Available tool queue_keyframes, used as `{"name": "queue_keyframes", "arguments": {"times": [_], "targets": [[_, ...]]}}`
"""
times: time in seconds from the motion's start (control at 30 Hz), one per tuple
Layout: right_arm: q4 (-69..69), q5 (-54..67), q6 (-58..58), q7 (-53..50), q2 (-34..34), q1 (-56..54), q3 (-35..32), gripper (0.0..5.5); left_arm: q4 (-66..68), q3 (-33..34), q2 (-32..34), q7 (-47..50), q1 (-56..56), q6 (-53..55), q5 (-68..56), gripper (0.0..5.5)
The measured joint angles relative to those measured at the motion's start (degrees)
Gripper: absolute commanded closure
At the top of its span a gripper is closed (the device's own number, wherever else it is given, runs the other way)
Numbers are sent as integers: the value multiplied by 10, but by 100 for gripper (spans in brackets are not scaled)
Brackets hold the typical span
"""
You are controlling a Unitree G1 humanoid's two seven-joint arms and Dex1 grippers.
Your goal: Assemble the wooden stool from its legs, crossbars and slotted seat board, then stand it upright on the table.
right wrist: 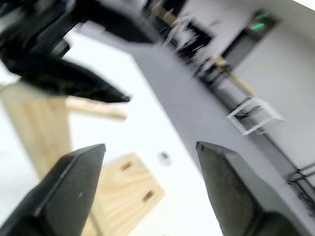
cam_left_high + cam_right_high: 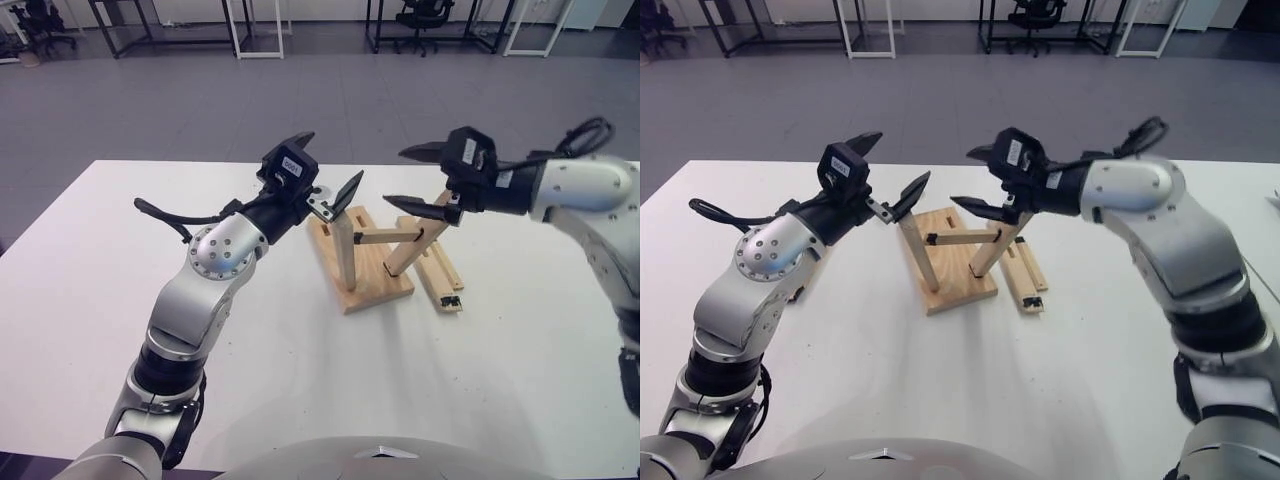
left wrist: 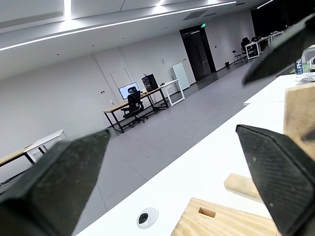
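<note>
The slotted seat board (image 2: pixel 372 290) lies flat on the white table (image 2: pixel 120 260). Two wooden legs stand in it: a left leg (image 2: pixel 344 256) and a tilted right leg (image 2: pixel 405 250), joined by a crossbar (image 2: pixel 385 236). My left gripper (image 2: pixel 325 165) hovers open just above the left leg's top, holding nothing. My right gripper (image 2: pixel 415 178) is open above the right leg's top, also holding nothing. In the left wrist view the seat board (image 3: pixel 221 223) lies between the fingers (image 3: pixel 275 167). In the right wrist view a leg (image 1: pixel 34 128) and the board (image 1: pixel 123 191) lie below.
Loose wooden parts (image 2: pixel 440 275) lie flat on the table just right of the seat board. The table's far edge (image 2: pixel 200 163) is close behind the stool parts. Bare table surface spreads to the left and front.
</note>
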Motion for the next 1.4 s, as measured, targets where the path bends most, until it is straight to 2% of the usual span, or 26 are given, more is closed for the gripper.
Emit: {"name": "queue_keyframes", "arguments": {"times": [0.1, 0.13, 0.27, 0.47, 0.77, 0.93, 1.17, 1.27, 1.4], "targets": [[119, -37, 20, 170, 14, -141, 115, 207, 9, -2, -12, 6, -2, -2, 1, 81], [138, -46, 20, 200, 22, -158, 142, 207, 11, -4, -16, 7, -3, -3, 1, 81], [182, -107, 1, 238, 58, -159, 210, 207, 18, -9, -27, 16, -5, -7, 8, 81], [247, -195, -59, 228, 89, -152, 236, 322, 15, -9, -28, 16, -2, -7, 9, 81], [291, -220, -157, 279, 130, -130, 242, 504, 9, -7, -27, 16, 1, -7, 7, 81], [314, -239, -227, 321, 130, -130, 243, 506, 8, -10, -27, 15, 1, -7, 7, 81], [337, -264, -240, 329, 147, -134, 249, 506, 7, -12, -28, 15, 0, -3, 6, 81], [363, -289, -240, 352, 156, -145, 272, 508, 9, -26, -45, 16, -3, 1, 5, 81], [405, -285, -272, 364, 149, -183, 338, 508, 17, -41, -65, 18, -8, 1, 2, 81]]}}
